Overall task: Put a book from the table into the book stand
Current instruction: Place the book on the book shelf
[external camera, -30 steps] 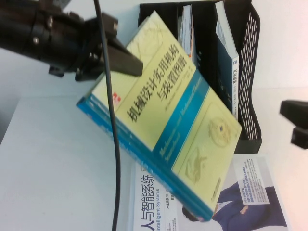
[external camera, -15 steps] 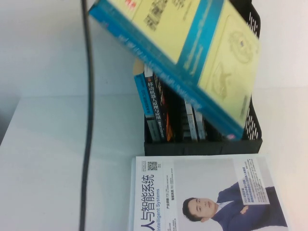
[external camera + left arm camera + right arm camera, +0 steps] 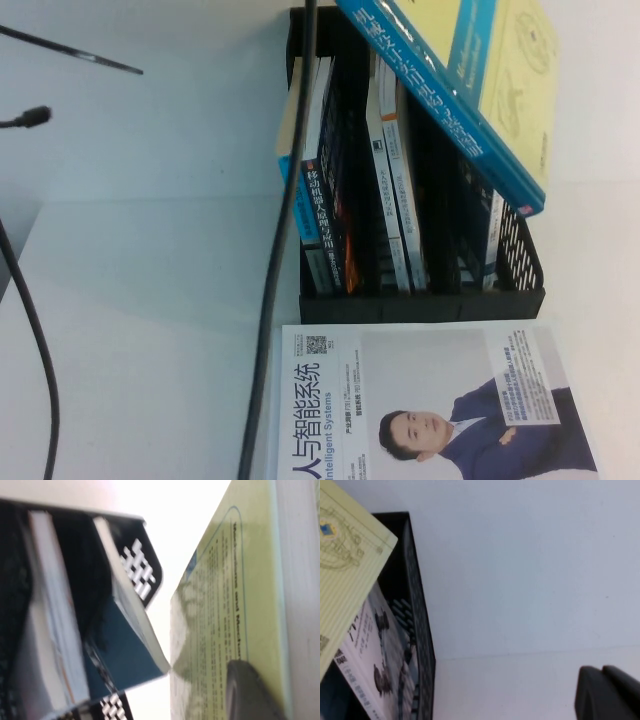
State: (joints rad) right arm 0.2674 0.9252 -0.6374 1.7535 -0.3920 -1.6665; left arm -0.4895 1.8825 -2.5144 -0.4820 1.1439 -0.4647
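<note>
1. The book (image 3: 500, 80), pale yellow-green with a blue band and blue spine, hangs tilted in the air above the right-hand part of the book stand (image 3: 440, 300); its lower corner sits over the rightmost slot, its top runs out of the high view, and whether it touches the stand cannot be told.
2. The left gripper (image 3: 250, 692) shows only in the left wrist view, as one dark finger pad pressed flat on the book's cover (image 3: 225, 605); the jaws hold the book, though the second finger is hidden behind it; in that view the stand's mesh wall (image 3: 142, 572) and the books inside it lie just beside the held book's edge.
3. The right gripper (image 3: 610, 695) shows as a dark tip in its own wrist view, well apart from the stand (image 3: 417, 630), above the white surface (image 3: 520, 685); its jaws are shut and empty.
4. The stand is black with perforated sides and stands upright on the surface (image 3: 140, 330); several thinner books (image 3: 330, 210) lean in its left and middle slots, spines toward the camera.
5. A white book showing a suited man (image 3: 430, 400) lies flat on the surface just in front of the stand.
6. A dark cable (image 3: 285, 250) runs down the high view, crossing the stand's left edge.
</note>
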